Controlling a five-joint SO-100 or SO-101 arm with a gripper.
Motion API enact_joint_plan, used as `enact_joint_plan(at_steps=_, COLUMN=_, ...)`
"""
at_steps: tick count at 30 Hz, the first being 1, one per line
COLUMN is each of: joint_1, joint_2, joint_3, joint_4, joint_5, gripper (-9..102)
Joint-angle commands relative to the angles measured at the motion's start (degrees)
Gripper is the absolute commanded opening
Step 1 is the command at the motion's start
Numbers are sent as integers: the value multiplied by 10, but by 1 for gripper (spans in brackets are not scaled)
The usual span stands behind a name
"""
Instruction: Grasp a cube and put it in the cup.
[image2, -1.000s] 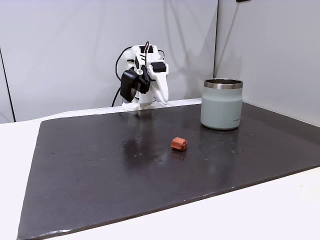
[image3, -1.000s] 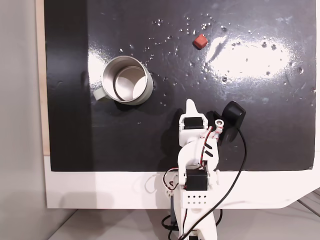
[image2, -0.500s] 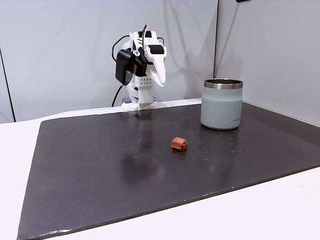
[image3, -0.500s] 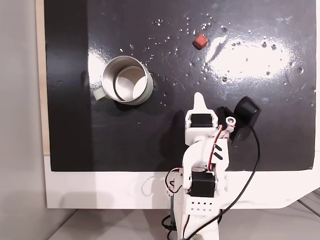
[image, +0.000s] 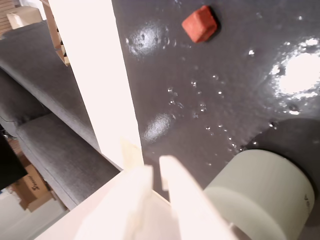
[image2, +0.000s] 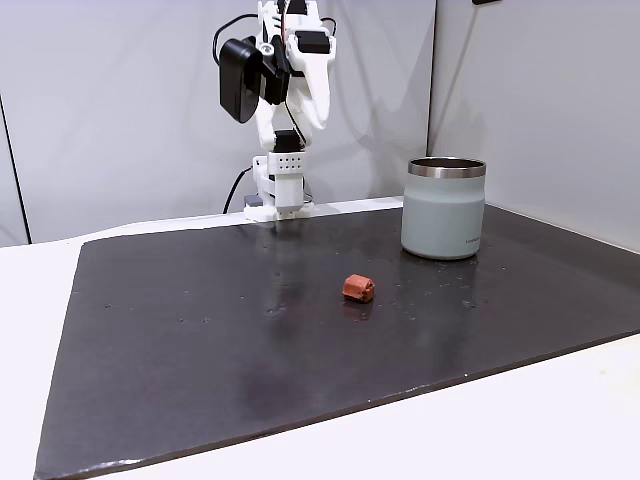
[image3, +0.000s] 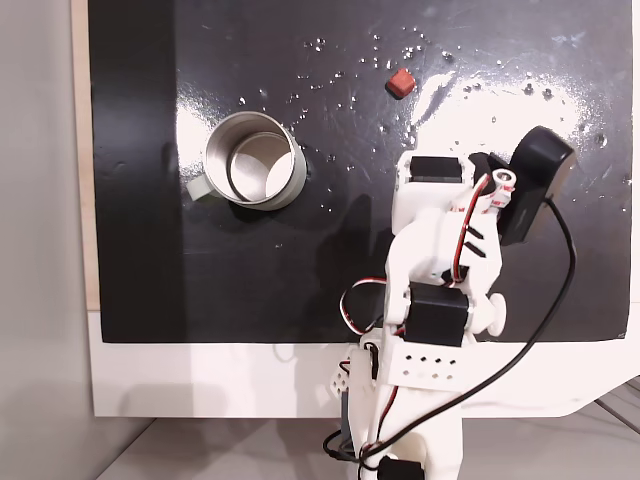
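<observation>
White two-finger gripper (image: 156, 172) raised high above the counter, fingers nearly together with a slim gap, holding nothing. Small brick-red cube (image2: 358, 289) with rounded edges lies on the glossy black counter (image2: 200, 350), well apart from the squat grey-green steel-rimmed cup (image2: 443, 208), which stands upright.

little here can be read. the cup (image2: 444, 208) carries a small dark logo near its base in a fixed view, too small to make out. in the wrist view a cardboard box (image: 28, 189) at the lower left bears dark printed lettering, blurred and not legible. nothing else shows writing.
</observation>
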Motion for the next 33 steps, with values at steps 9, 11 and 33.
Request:
enact_joint_plan(at_steps=9, joint_1=44, joint_2=-236, joint_3=-330, joint_4=97, joint_5=-63, gripper=0)
enact_joint_plan(at_steps=11, joint_1=51, joint_2=-287, joint_3=-395, joint_4=124, joint_5=-64, gripper=0)
enact_joint_plan(at_steps=33, joint_1=18, joint_2=-645, joint_3=-851, joint_4=401, joint_5=-55, gripper=0)
